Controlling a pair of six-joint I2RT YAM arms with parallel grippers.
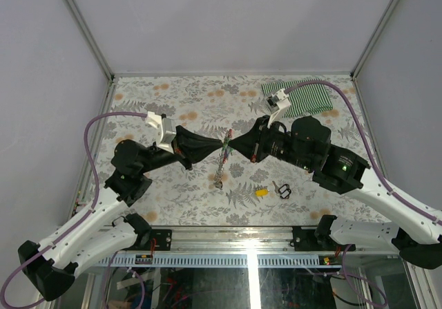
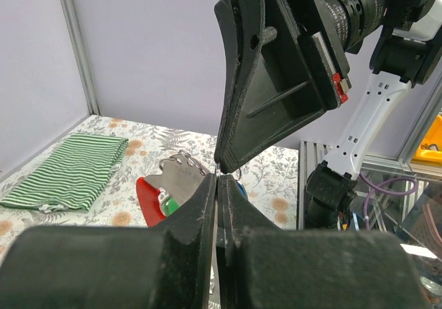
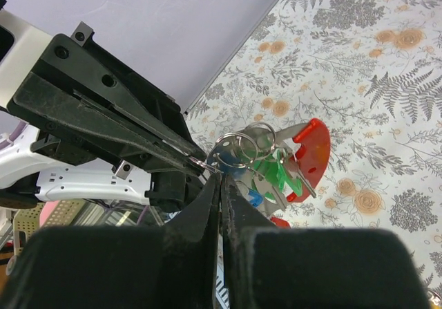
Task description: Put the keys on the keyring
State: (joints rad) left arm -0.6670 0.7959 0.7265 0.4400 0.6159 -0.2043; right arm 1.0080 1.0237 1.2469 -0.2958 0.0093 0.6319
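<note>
Holding keyring [image 1: 221,164] aloft, left hand [image 1: 222,145] and right hand [image 1: 231,145] both pinched shut on it; next likely fetching yellow key [image 1: 261,192].

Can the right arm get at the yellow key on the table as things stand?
Likely not at once: the right arm's fingers are shut at the keyring, tip to tip with the left arm's fingers. The yellow key itself lies uncovered nearby.

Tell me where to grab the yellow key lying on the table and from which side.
Probably by its plastic head, straight down from above: the yellow key lies flat on the table, so only its edges offer a pinch. Keep clear of the small black loop close on its right.
</note>
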